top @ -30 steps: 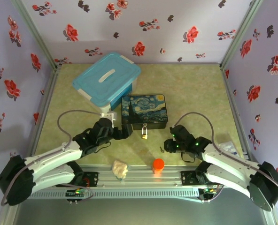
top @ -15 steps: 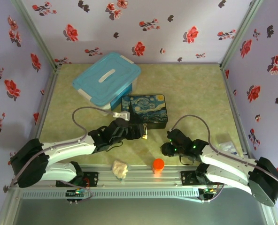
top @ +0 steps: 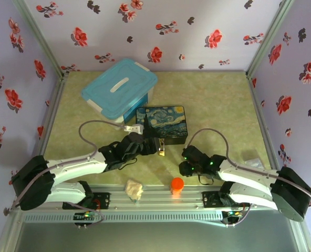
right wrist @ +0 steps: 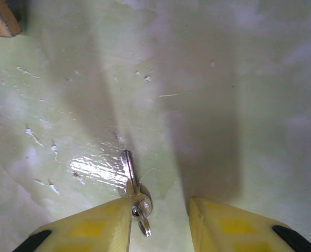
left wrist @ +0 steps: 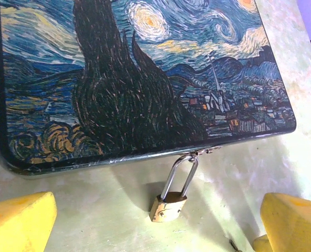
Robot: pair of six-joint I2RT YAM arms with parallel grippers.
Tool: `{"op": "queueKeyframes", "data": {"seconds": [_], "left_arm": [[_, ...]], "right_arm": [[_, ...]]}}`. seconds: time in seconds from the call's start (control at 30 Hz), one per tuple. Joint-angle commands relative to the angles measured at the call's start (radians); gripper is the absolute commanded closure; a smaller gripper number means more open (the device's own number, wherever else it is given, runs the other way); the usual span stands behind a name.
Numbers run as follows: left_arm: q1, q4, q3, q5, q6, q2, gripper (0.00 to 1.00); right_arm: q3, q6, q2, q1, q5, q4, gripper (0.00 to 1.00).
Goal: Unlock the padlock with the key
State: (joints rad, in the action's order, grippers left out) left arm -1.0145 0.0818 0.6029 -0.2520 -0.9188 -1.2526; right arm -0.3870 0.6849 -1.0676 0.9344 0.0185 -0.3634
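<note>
Lab test booth: flower-papered walls [top: 161,31] are enclosing a green desk [top: 218,100]; an aluminium rail [top: 155,202] is lining its near edge.

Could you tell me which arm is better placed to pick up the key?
The right: the right hand hangs just over the key lying on the table. The left hand, wide open, faces the padlock instead.

Fixed overhead camera looks down and forward from above the near edge of the pale green marbled worktop [top: 213,100], with the rectangular Starry Night painted box [top: 161,124] near mid-frame. Left wrist camera sits low and close at that box's near side, facing its lid and the tiny brass-gold padlock [left wrist: 168,206], both shared with the overhead view. Right wrist camera, right of the box, looks almost straight down, very close over the small thin silvery metal key [right wrist: 130,178].
</note>
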Motion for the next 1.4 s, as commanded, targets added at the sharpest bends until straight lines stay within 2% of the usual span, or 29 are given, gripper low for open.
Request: {"op": "queueKeyframes", "data": {"seconds": [0.0, 0.07, 0.17, 0.27, 0.43, 0.53, 0.77, 0.97, 1.17, 1.37], "left_arm": [[-0.005, 0.004, -0.006, -0.045, -0.011, 0.014, 0.00], [-0.006, 0.006, 0.000, -0.045, -0.009, 0.009, 0.00], [-0.005, 0.008, 0.000, -0.046, -0.008, 0.010, 0.00], [-0.002, 0.006, 0.001, -0.046, -0.001, 0.014, 0.00], [0.006, 0.009, -0.006, -0.050, 0.000, 0.019, 0.00], [0.011, 0.005, -0.004, -0.052, 0.010, 0.014, 0.00], [0.010, 0.000, -0.002, -0.045, 0.036, 0.051, 0.00], [0.009, 0.094, 0.016, 0.025, 0.015, 0.076, 0.00], [0.005, 0.257, 0.034, 0.080, -0.107, 0.041, 0.03], [-0.036, 0.446, 0.025, -0.009, -0.291, -0.014, 0.06]], "right_arm": [[-0.012, 0.005, -0.072, 0.019, -0.047, 0.044, 0.69], [-0.016, 0.008, -0.103, 0.022, -0.064, 0.053, 0.73], [-0.020, 0.010, -0.129, 0.023, -0.095, 0.057, 0.84], [-0.012, 0.018, -0.108, 0.024, -0.097, 0.065, 0.88], [-0.018, 0.026, -0.056, 0.018, -0.009, 0.022, 1.00], [-0.037, 0.003, -0.032, -0.009, 0.029, -0.007, 1.00], [-0.048, -0.047, 0.083, -0.132, -0.021, 0.011, 1.00], [-0.111, -0.132, 0.212, -0.144, -0.023, 0.011, 1.00], [-0.212, -0.172, 0.246, -0.147, -0.025, 0.042, 1.00], [-0.292, -0.188, 0.225, -0.144, -0.018, 0.149, 1.00]]}}
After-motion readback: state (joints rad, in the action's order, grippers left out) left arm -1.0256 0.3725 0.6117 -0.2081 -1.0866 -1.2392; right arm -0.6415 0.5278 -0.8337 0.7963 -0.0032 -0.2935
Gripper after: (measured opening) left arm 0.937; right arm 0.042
